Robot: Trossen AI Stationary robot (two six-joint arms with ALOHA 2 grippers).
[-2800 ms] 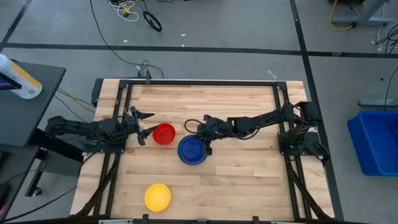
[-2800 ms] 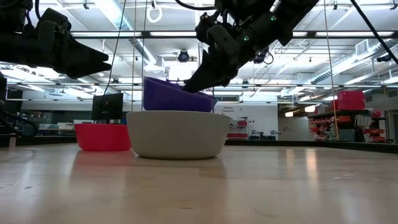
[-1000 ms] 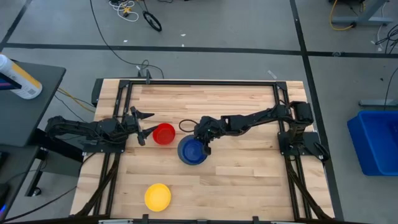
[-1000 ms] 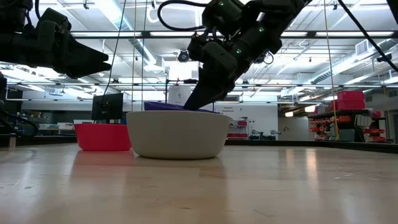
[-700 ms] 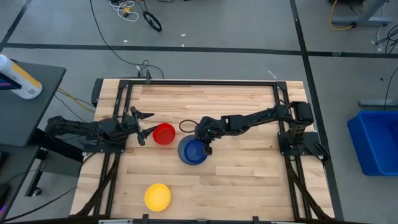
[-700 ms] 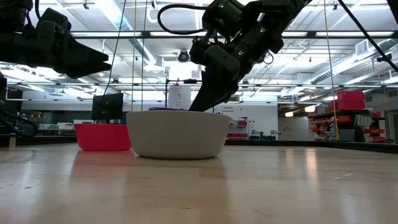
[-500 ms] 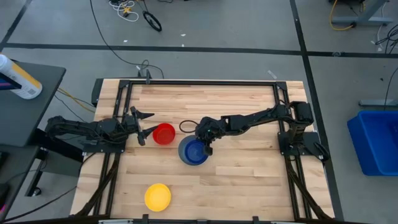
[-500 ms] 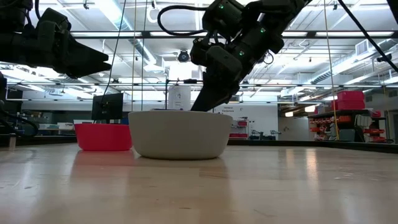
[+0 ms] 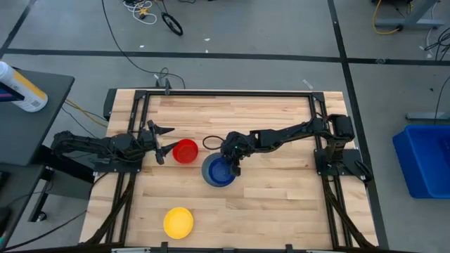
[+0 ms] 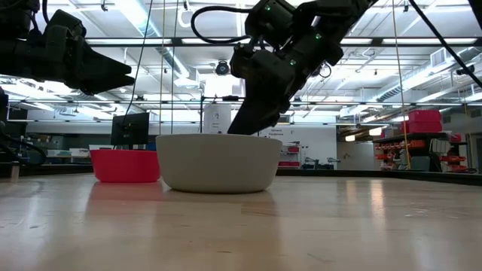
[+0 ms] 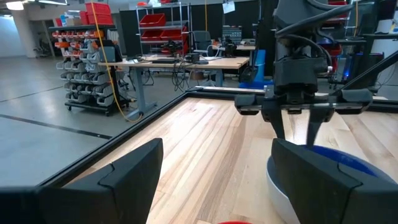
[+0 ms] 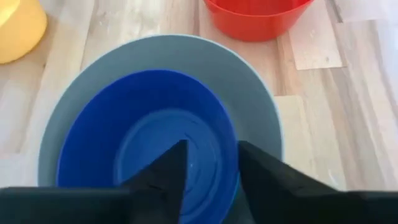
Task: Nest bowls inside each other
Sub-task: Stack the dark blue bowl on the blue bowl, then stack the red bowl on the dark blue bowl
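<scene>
The dark blue bowl (image 9: 218,171) sits nested inside the grey bowl (image 10: 218,162) at the table's middle, and in the low view it is hidden below the grey rim. My right gripper (image 12: 211,171) slants down over the nested pair, open. Its two fingers stand on either side of the blue bowl's rim (image 12: 233,155) on the side toward the table's far edge. The red bowl (image 9: 185,151) rests on its base just left of the pair. The yellow bowl (image 9: 178,222) sits near the front edge. My left gripper (image 9: 169,140) waits open and level beside the red bowl, at the table's left.
Black frame rails (image 9: 225,93) run along the table's far edge and both sides. A dark cable loop (image 9: 211,143) hangs off my right arm just behind the bowls. Bare wood lies at the front right (image 9: 281,211).
The dark blue bowl has settled down into the grey bowl: in the low view its rim stood just above the grey rim a second ago and is now out of sight below it. My right gripper stays over the pair.
</scene>
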